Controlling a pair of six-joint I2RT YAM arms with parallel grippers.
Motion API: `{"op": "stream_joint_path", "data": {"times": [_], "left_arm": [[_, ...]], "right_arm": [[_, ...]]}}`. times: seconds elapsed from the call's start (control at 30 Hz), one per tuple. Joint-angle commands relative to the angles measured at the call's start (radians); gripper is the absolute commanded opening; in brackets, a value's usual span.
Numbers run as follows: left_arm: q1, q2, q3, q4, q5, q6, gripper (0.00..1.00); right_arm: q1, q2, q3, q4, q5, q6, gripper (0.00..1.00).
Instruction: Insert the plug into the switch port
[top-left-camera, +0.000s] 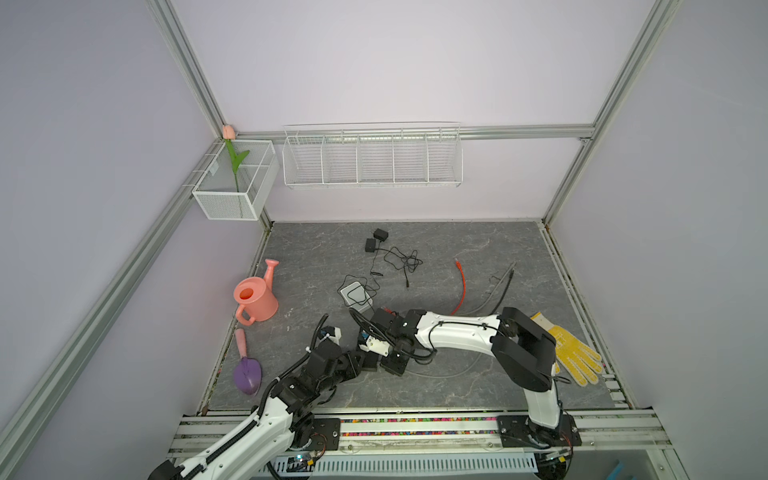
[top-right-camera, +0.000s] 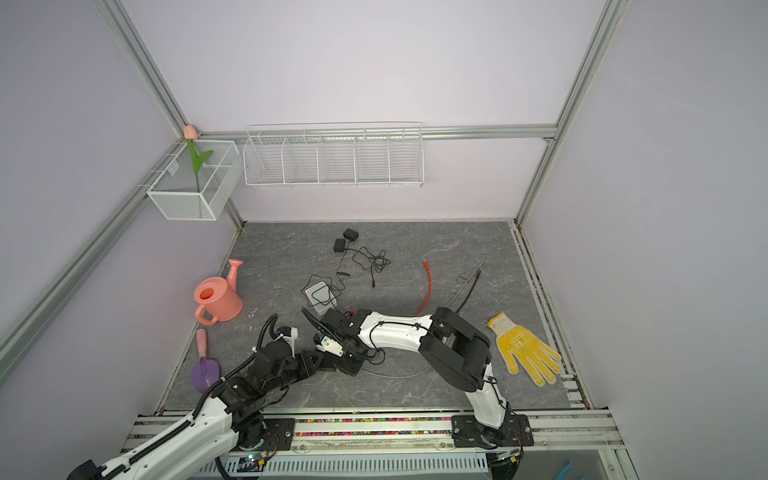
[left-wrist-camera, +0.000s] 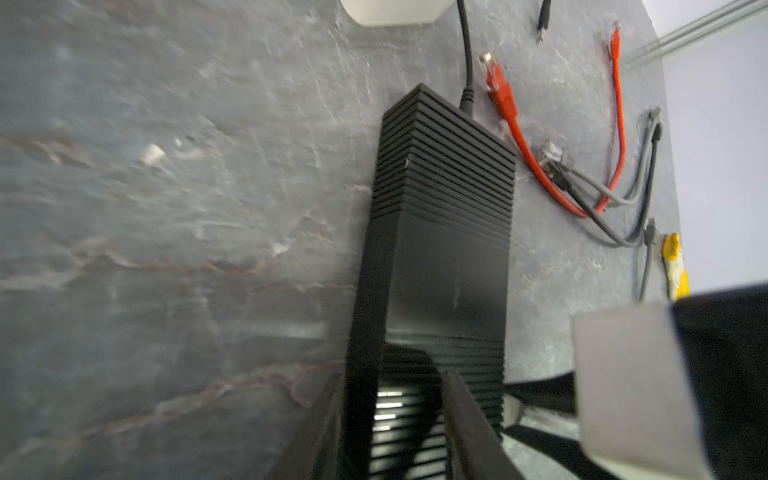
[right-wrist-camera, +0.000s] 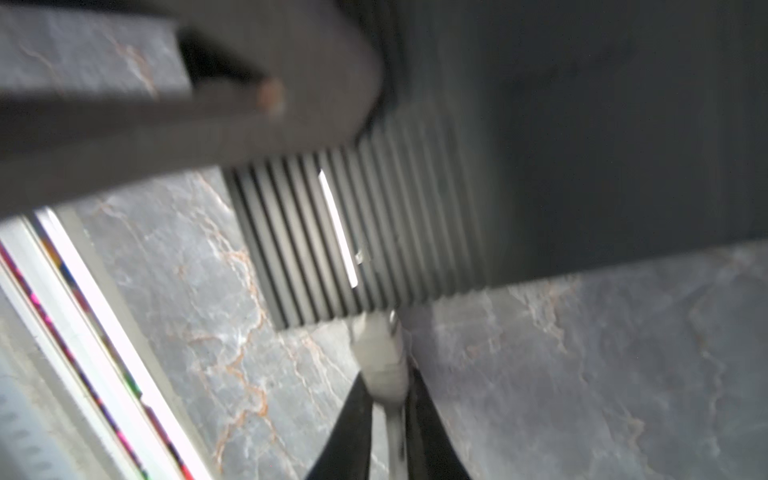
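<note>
The switch (left-wrist-camera: 444, 232) is a long black box with ribbed ends, lying on the grey stone table. Part of its near end shows in both top views (top-left-camera: 380, 319) (top-right-camera: 332, 320). My left gripper (left-wrist-camera: 395, 399) is shut on its near end, one finger over its top face. At the switch's ribbed edge (right-wrist-camera: 374, 232) sits the grey plug (right-wrist-camera: 380, 361), its tip against that edge. The port is hidden. My right gripper (right-wrist-camera: 386, 386) has both fingertips against the plug's boot, and the grey cable trails back between the fingers. In both top views the two grippers (top-left-camera: 360, 365) (top-left-camera: 384, 359) meet near the table's front middle.
A red cable (top-left-camera: 462, 286), grey cables and a white device (top-left-camera: 356, 295) lie behind the switch. Black adapters (top-left-camera: 376, 240) with tangled leads are farther back. At the left are a pink watering can (top-left-camera: 253, 297) and a purple trowel (top-left-camera: 247, 374); a yellow glove (top-left-camera: 575, 353) lies at the right.
</note>
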Motion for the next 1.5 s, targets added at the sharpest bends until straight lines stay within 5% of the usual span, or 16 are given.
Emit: {"op": "stream_joint_path", "data": {"times": [0.0, 0.3, 0.67, 1.03, 1.47], "left_arm": [[-0.026, -0.004, 0.057, -0.056, 0.113, -0.016, 0.39], [-0.023, 0.002, 0.205, -0.239, -0.072, 0.067, 0.44], [-0.020, -0.005, 0.270, -0.224, -0.061, 0.106, 0.48], [-0.020, -0.016, 0.275, -0.166, 0.017, 0.135, 0.48], [-0.020, -0.022, 0.250, -0.088, 0.083, 0.140, 0.49]], "right_arm": [[0.005, -0.020, -0.043, 0.253, 0.053, -0.021, 0.29], [0.015, -0.183, -0.233, 0.168, 0.089, 0.019, 0.36], [-0.049, -0.383, -0.209, 0.064, 0.224, -0.026, 0.51], [-0.312, -0.213, -0.050, -0.013, 0.147, -0.103, 0.39], [-0.353, 0.064, 0.180, -0.119, 0.171, -0.210, 0.28]]}}
